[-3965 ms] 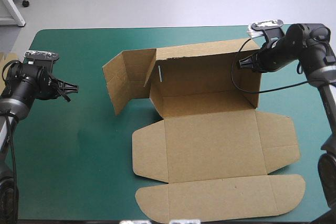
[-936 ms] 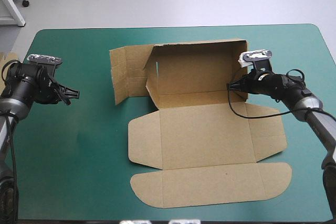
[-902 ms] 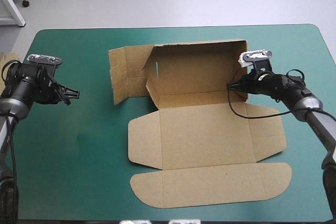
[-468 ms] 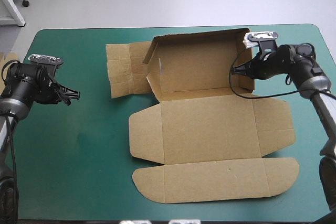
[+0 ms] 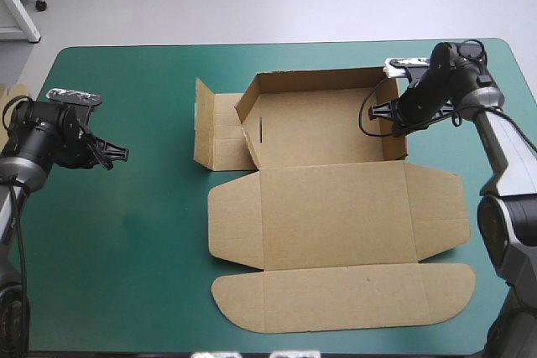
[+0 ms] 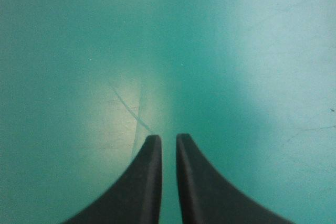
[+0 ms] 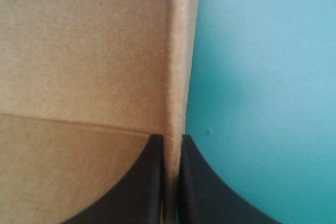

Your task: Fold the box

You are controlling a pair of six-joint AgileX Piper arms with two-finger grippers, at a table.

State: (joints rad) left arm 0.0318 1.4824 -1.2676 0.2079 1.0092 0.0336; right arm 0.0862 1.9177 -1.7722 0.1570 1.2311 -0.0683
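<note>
Upper right, we see the right gripper (image 5: 384,112) pinching the end wall (image 5: 398,142) of the box (image 5: 336,215) to hold it upright. At mid-left the left gripper (image 5: 117,153) hovers narrow and empty.

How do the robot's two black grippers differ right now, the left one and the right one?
The left gripper is shut on nothing; the right gripper is shut on the raised right wall of the brown cardboard box. The left gripper hangs over bare teal-green table cover, apart from the box; the right gripper is partway along the box's right wall. Both have two black fingers, nearly together.
</note>
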